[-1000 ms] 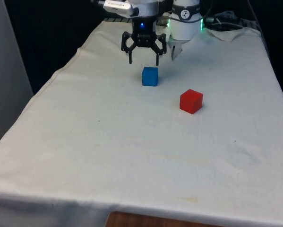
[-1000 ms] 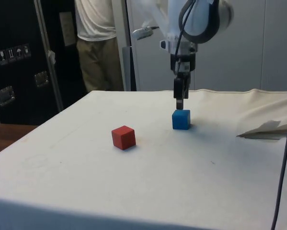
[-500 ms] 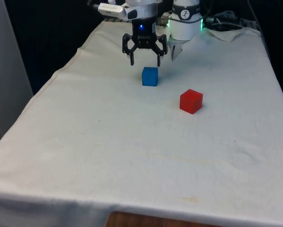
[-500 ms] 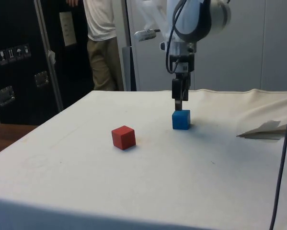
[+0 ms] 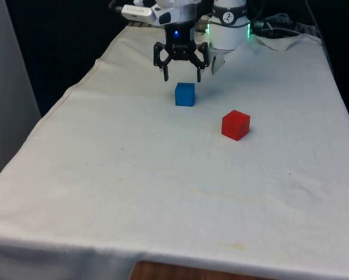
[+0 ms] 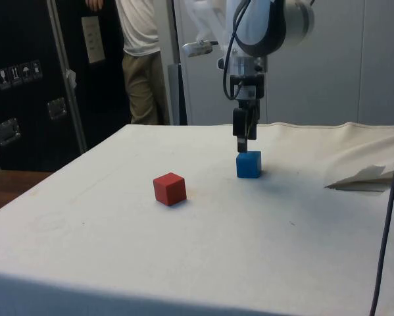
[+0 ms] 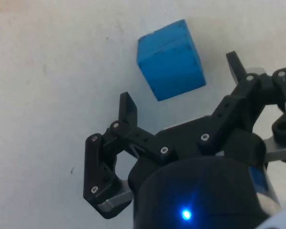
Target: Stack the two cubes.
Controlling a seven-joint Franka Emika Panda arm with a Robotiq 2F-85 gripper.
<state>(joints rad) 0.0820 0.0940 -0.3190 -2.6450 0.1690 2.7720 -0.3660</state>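
Two cubes sit apart on the white cloth: the blue cube directly under the gripper, whose fingers are spread wide and holding nothing; the red cube nearer, toward the front view's right.

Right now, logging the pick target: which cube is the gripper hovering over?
The blue cube. The open gripper hangs just above it, not touching, while the red cube sits apart, nearer the front view's right.
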